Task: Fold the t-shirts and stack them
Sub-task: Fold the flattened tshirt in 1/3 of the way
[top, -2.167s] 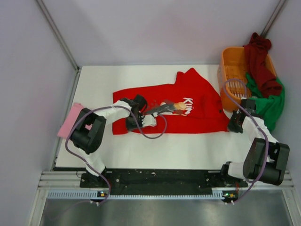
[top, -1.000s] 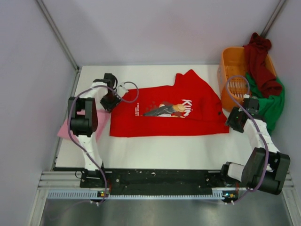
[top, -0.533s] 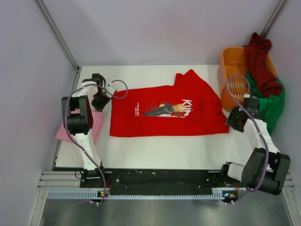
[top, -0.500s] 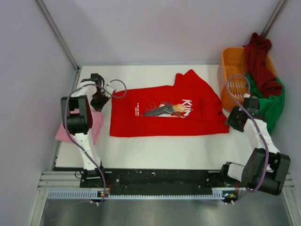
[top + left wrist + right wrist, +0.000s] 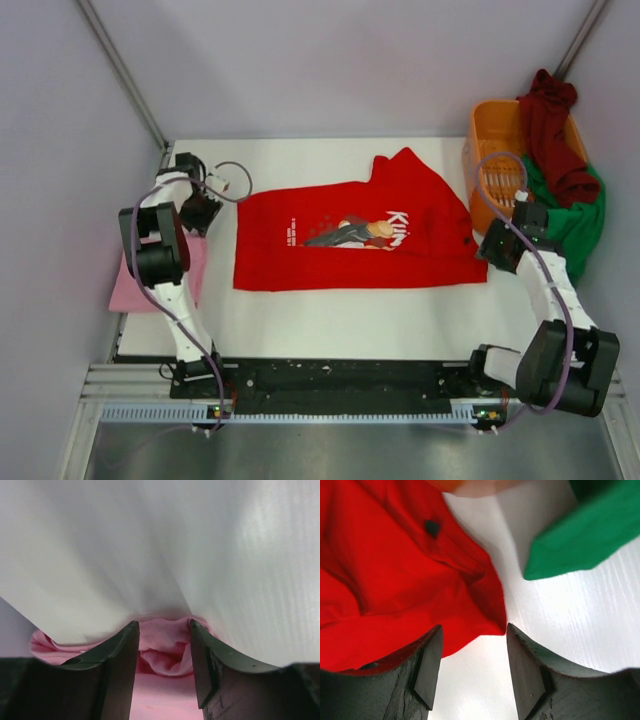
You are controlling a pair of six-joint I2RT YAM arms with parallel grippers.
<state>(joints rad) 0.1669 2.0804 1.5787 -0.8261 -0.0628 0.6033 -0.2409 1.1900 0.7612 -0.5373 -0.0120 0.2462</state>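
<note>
The bright red t-shirt lies spread flat on the white table, its chest graphic facing up. My left gripper is off the shirt's left edge at the table's far left. In the left wrist view it is open, with a bunched fold of the pink t-shirt between its fingers. The pink t-shirt hangs over the table's left edge. My right gripper is open over the red t-shirt's near right corner, which lies between its fingers.
The orange basket stands at the back right. A maroon t-shirt is draped over it, and a green t-shirt spills out beside my right arm; its edge lies just right of the red corner. Grey walls close in both sides.
My left gripper left the red t-shirt's left edge and moved left to the pink t-shirt, closing and reopening there. The right gripper shifted slightly and opened about halfway.
</note>
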